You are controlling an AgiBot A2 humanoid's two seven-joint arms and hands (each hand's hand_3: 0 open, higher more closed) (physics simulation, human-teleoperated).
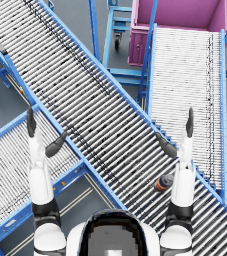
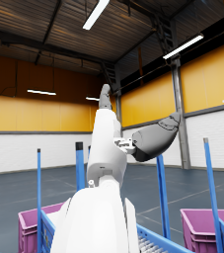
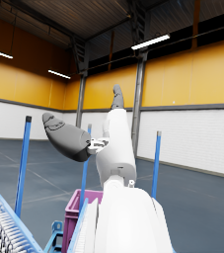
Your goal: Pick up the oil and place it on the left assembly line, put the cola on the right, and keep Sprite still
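A small dark bottle with an orange-red band (image 1: 162, 183) lies on the rollers of the long diagonal conveyor (image 1: 85, 100), right beside my right forearm, which covers part of it. I cannot tell which drink it is. My left hand (image 1: 37, 135) is raised over the left conveyor's edge, fingers straight and thumb spread, holding nothing. My right hand (image 1: 181, 137) is raised the same way, above and beyond the bottle, also holding nothing. Both wrist views point up at the hall: the left hand (image 2: 128, 133) and the right hand (image 3: 96, 133) show against the walls with nothing in them.
A left conveyor (image 1: 10, 165) runs at the lower left and a right conveyor (image 1: 185, 90) at the upper right, ending at a pink bin (image 1: 185, 20). Blue frame rails and posts (image 2: 80, 168) edge the lines. More pink bins (image 2: 202, 227) stand on the floor.
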